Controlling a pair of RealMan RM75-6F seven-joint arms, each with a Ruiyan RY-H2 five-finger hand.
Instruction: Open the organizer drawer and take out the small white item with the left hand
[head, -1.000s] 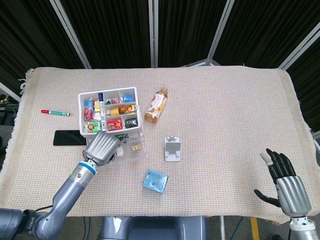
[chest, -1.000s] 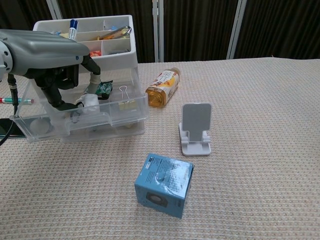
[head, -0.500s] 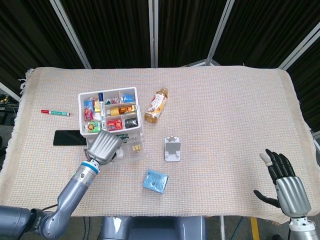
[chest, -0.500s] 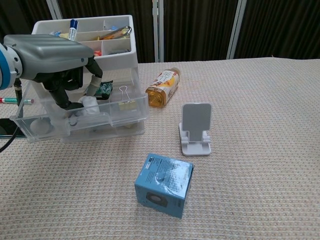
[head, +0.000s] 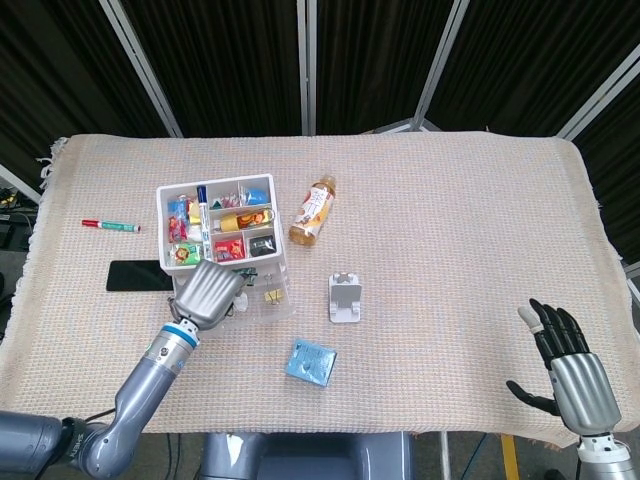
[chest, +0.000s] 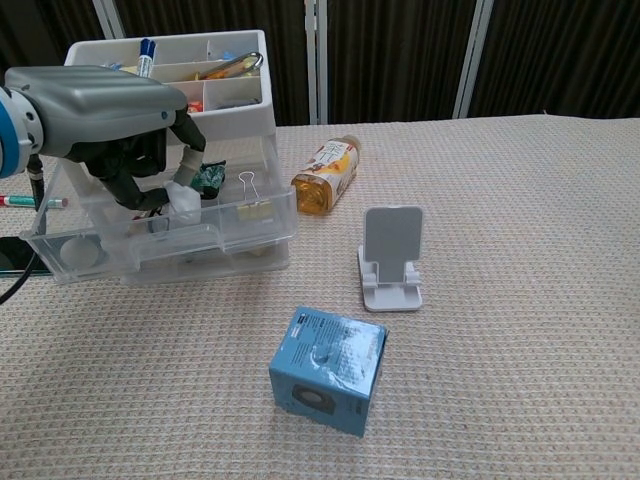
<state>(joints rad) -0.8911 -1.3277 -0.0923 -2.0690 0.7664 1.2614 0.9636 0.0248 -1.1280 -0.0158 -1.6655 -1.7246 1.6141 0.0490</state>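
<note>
Left arm reaches forward from the near left, its left hand (chest: 105, 110) palm-down with fingers curled down and pinching a small white item (chest: 183, 199) at the fingertips, while the right hand (head: 568, 372) (head view only) is held level at the near right, fingers spread, holding nothing.

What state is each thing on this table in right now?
Drawer: pulled open.
Small white item: pinched by the left hand, lifted in the drawer.
Right hand: open, holding nothing.
Bottle: lying on its side, capped.
Phone stand: upright, unused.
Blue box: closed.
</note>
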